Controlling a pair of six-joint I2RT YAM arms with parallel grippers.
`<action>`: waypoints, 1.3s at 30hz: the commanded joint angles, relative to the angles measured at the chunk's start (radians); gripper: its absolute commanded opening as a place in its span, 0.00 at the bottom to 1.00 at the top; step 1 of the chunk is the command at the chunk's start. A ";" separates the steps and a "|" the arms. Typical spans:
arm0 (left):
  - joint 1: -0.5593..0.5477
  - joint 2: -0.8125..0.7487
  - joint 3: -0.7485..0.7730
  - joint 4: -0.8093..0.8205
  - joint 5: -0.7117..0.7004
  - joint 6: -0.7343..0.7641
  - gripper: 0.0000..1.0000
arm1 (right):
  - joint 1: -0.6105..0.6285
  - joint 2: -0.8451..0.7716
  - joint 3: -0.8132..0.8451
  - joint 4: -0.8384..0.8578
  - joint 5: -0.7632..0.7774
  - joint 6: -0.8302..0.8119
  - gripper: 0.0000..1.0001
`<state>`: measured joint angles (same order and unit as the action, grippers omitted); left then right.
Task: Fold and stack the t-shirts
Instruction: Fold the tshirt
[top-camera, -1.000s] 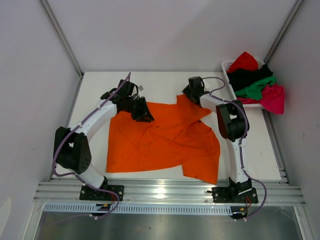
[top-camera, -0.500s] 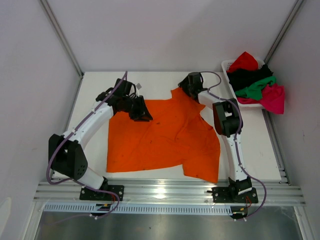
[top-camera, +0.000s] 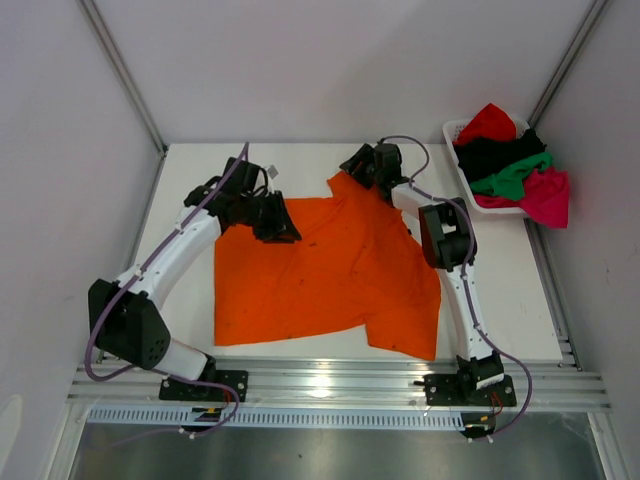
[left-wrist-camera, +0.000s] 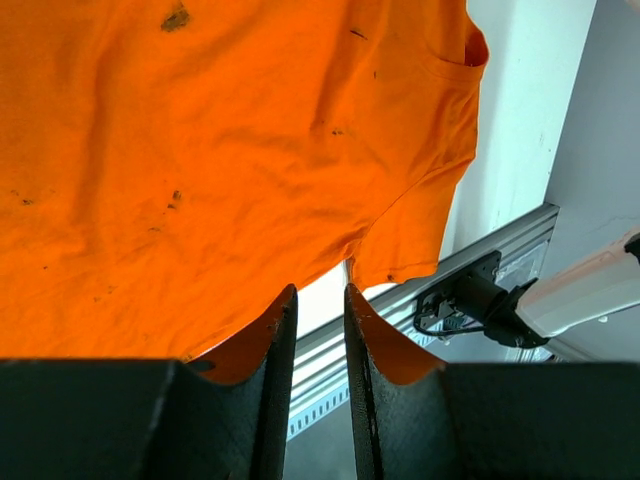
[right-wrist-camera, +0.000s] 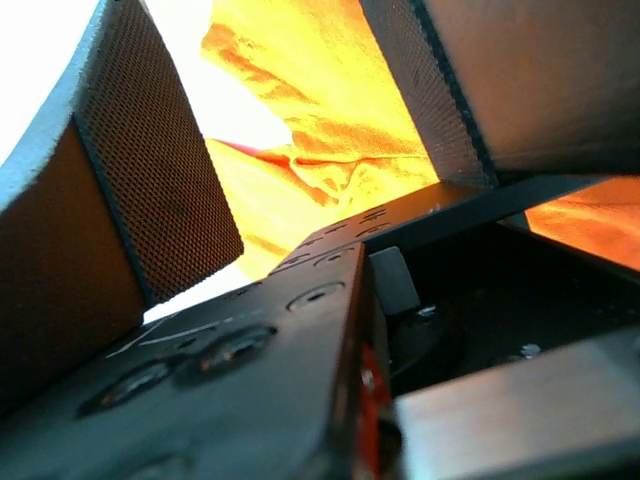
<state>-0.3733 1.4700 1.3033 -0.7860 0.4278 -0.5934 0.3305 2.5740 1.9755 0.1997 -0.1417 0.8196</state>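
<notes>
The bright orange t-shirt (top-camera: 330, 285) lies spread across the table's middle; its far edge lies flat between my two grippers. My left gripper (top-camera: 289, 232) is above the shirt's far left part. In the left wrist view its jaws (left-wrist-camera: 318, 290) stand a narrow slit apart, with the shirt (left-wrist-camera: 200, 150) starting at the tips. My right gripper (top-camera: 346, 172) is at the shirt's far right corner. In the right wrist view bunched orange cloth (right-wrist-camera: 320, 130) sits between its pads (right-wrist-camera: 160, 190). Red (top-camera: 488, 122), black (top-camera: 495, 152), green (top-camera: 515, 175) and magenta-pink (top-camera: 545, 195) t-shirts are piled at the far right.
The white slatted basket (top-camera: 452, 130) holding the pile stands at the table's far right corner. The right arm's elbow (top-camera: 448, 235) hangs over the orange shirt's right side. An aluminium rail (top-camera: 320, 380) runs along the near edge. Grey walls close in the left, back and right.
My right gripper moved left and back, drawing the shirt's far right corner with it. My left gripper rose slightly.
</notes>
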 joint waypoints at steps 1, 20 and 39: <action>-0.007 -0.053 -0.012 0.002 -0.004 0.017 0.29 | 0.016 0.057 0.046 -0.037 -0.108 -0.077 0.61; -0.019 -0.085 -0.085 0.028 -0.003 0.009 0.29 | 0.031 0.097 0.163 -0.029 -0.266 -0.155 0.62; -0.038 -0.109 -0.141 0.056 -0.008 -0.006 0.29 | -0.007 0.016 0.186 -0.138 -0.067 -0.247 0.62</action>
<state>-0.3977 1.3849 1.1709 -0.7628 0.4217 -0.5949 0.3229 2.6781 2.1990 0.0788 -0.2649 0.6262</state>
